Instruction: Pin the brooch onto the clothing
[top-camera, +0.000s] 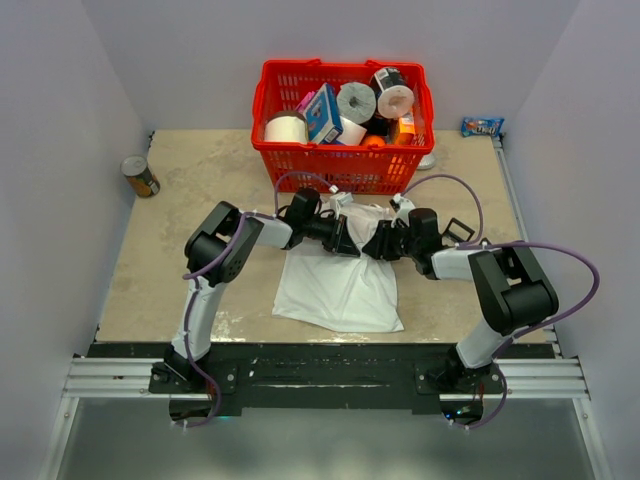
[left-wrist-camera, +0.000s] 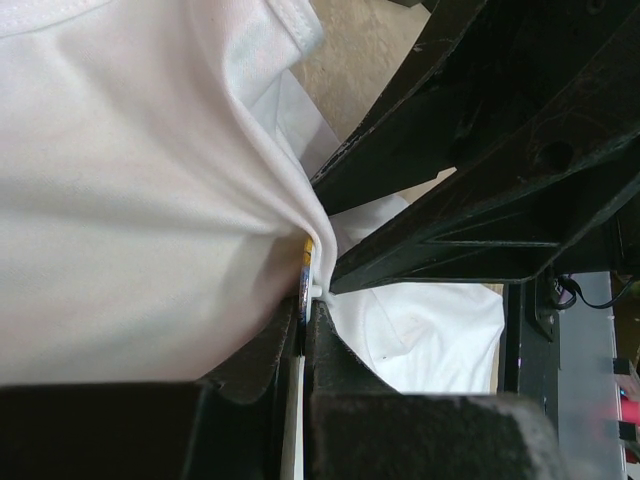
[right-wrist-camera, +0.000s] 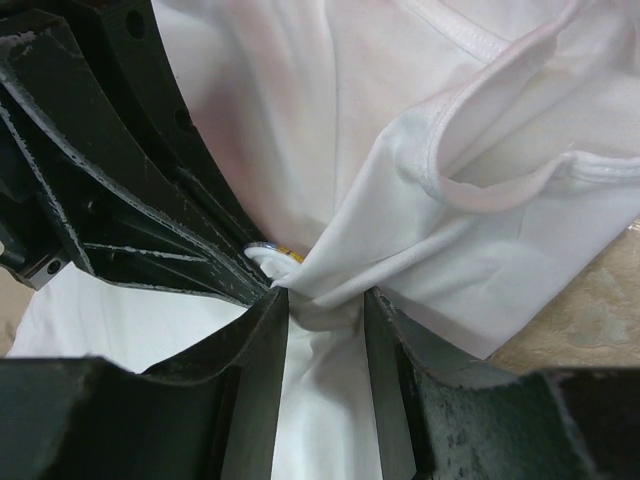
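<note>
Sitting edge-on between the tips of the left gripper (left-wrist-camera: 305, 330), the small orange-gold and dark grey round brooch (left-wrist-camera: 306, 275) shows only as a thin disc rim with a gold fleck. That gripper's jaws are fully closed on it. The thin white short-sleeved cotton T-shirt (left-wrist-camera: 120, 200) drapes over those fingertips and pulls tight into a fold just where the brooch sits.

In the right wrist view the brooch peeks out beside that same gather, touching the cloth. The right gripper (right-wrist-camera: 327, 310) has its 2 fingers partly apart with the bunched fold filling the gap between them, so it appears not to be pinching the shirt against the brooch yet. The 2 grippers meet tip to tip over the shirt's upper end, near the collar, while the lower half lies flat on the beige tabletop (top-camera: 200, 180).

Judging progress: brooch and fabric are brought together but only the brooch is held. No pin can be seen through the cloth, so fastening and both releases look still to come.

Beyond stands a red plastic basket (top-camera: 345, 160) of rolls and packets, and a tin can (top-camera: 140, 176) far left.
</note>
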